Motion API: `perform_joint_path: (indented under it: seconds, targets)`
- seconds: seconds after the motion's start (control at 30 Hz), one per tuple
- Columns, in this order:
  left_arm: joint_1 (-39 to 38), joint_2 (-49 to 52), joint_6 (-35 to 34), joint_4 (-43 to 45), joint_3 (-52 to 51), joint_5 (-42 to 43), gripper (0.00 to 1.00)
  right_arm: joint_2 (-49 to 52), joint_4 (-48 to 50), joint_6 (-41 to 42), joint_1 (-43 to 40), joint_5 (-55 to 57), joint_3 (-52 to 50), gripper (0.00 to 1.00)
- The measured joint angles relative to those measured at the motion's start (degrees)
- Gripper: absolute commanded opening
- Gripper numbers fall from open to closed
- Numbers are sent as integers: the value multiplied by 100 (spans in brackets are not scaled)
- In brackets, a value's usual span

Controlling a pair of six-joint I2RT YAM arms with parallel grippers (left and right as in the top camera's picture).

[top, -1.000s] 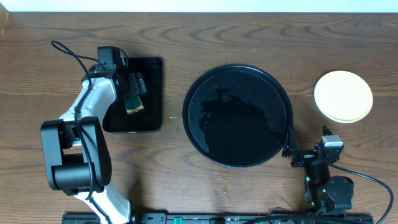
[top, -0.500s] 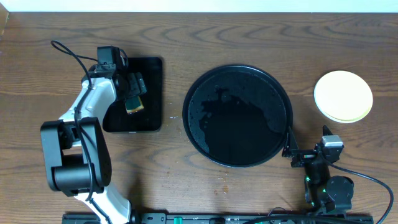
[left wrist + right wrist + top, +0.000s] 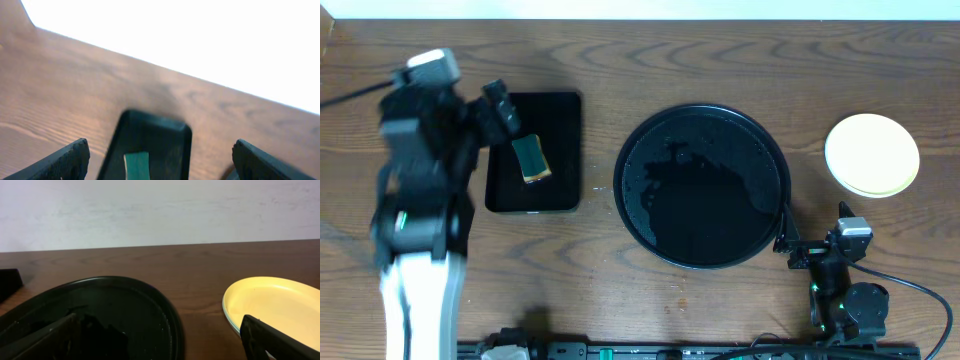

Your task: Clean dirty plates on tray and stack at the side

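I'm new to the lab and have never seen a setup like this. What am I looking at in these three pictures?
This is a robot with two arms at a wooden table. The wide picture comes from a camera fixed above the table. The other two come from cameras on each wrist, so the dark shapes in their lower corners are that arm's own fingers. The left arm is blurred at the left, and the right arm sits folded at the bottom right. On the table lie a small rectangular tray with a green and yellow sponge on it, a large round black tray, and, to its right, a stack of plates, a pale yellow one on top. The left gripper and right gripper are both open and hold nothing.
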Motion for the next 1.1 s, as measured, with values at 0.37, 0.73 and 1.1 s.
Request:
perform_joint_path:
  seconds: [0.37, 0.73, 1.1]
  targets:
    - [0, -1934, -7, -1609, -9, -131, 91, 0, 0, 0, 0, 2, -2, 99]
    - [0, -4369, -107, -1681, -1408, -131, 91, 0, 0, 0, 0, 0, 0, 99]
    - [-111, -5447, -826, 2319, -3888, -149, 91, 0, -2, 2, 0, 0, 0, 99]
